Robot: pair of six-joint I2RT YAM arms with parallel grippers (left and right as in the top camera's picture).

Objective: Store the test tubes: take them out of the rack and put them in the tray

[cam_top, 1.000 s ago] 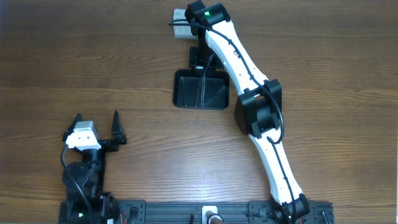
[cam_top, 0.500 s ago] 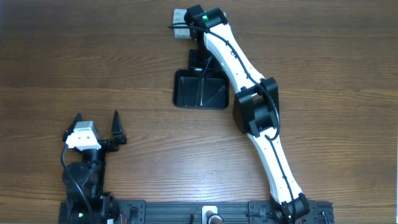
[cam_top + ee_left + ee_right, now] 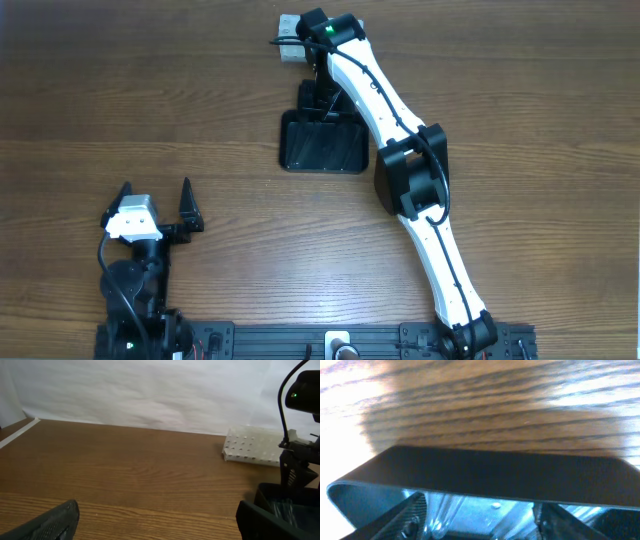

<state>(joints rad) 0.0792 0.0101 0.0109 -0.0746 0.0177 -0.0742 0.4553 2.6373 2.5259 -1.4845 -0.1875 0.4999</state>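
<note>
The black tray (image 3: pixel 300 155) lies at the table's upper middle, and its rim (image 3: pixel 485 472) crosses the right wrist view. Clear test tubes (image 3: pixel 485 510) lie inside it, faintly visible from the left wrist too (image 3: pixel 282 507). My right gripper (image 3: pixel 320 100) hangs over the tray's far edge, open (image 3: pixel 480 522), with the tubes lying below the gap and nothing gripped. Just beyond it, the white rack (image 3: pixel 288 25) is partly hidden by the arm; its holes (image 3: pixel 252 446) look empty. My left gripper (image 3: pixel 156 190) rests open near its base at the lower left.
Bare wooden tabletop surrounds the tray and rack. A white wall (image 3: pixel 150 395) rises behind the table's far edge. The black rail with the arm bases (image 3: pixel 320 340) runs along the near edge.
The right arm has shifted slightly left, with its gripper still at the tray's far rim. The tube that showed in the tray's middle is less distinct. The left arm is unmoved.
</note>
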